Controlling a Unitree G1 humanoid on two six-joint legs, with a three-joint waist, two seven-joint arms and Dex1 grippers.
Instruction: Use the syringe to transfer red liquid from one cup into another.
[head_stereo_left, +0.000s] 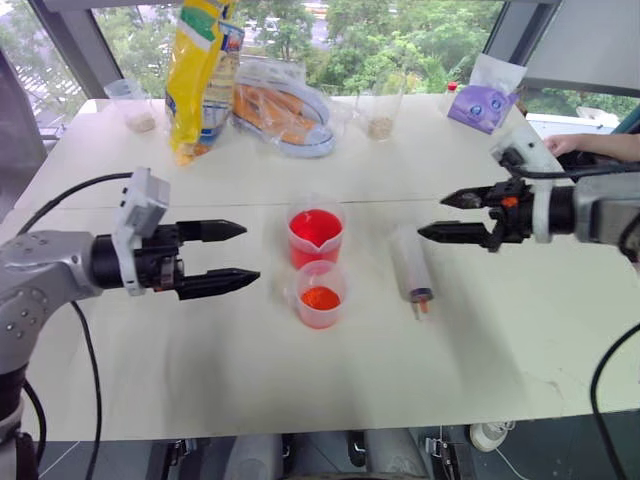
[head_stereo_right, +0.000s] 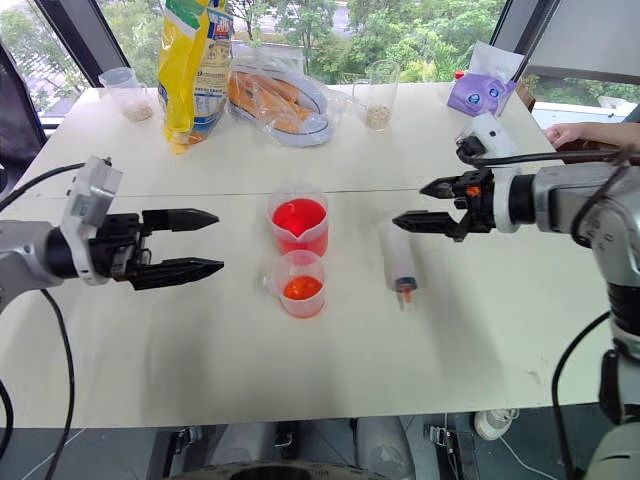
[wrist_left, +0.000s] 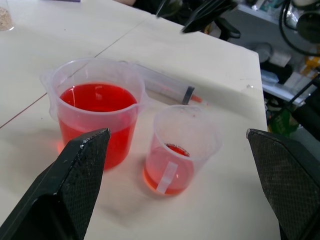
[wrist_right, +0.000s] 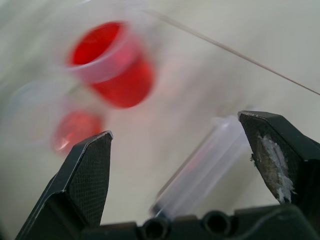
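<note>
The large clear plastic syringe (head_stereo_left: 410, 265) lies flat on the pale tabletop (head_stereo_left: 250, 370), just beside the taller clear plastic cup of deep red liquid (head_stereo_left: 315, 235), on that cup's right, with its small red-orange tip (head_stereo_left: 422, 297) pointing toward me. I judge it light and stiff, but its smooth round barrel will likely roll or slip under a careless pinch, so I would take it across the middle of the barrel, clear of tip and plunger end. The shorter clear plastic cup holding a little orange-red liquid (head_stereo_left: 321, 293) stands just in front of the taller cup, nearly touching it. Both look thin-walled and easy to tip, and a spill of the watery red liquid (wrist_left: 97, 97) is the risk.

My right end effector (head_stereo_left: 455, 215) hangs above the tabletop to the right of the taller cup, over the syringe's far end, its two black fingers spread wide and holding nothing, pointing leftward and a little down. My left end effector (head_stereo_left: 228, 257) hovers to the left of the taller cup, roughly level, aimed at both cups, also spread wide and empty.
</note>
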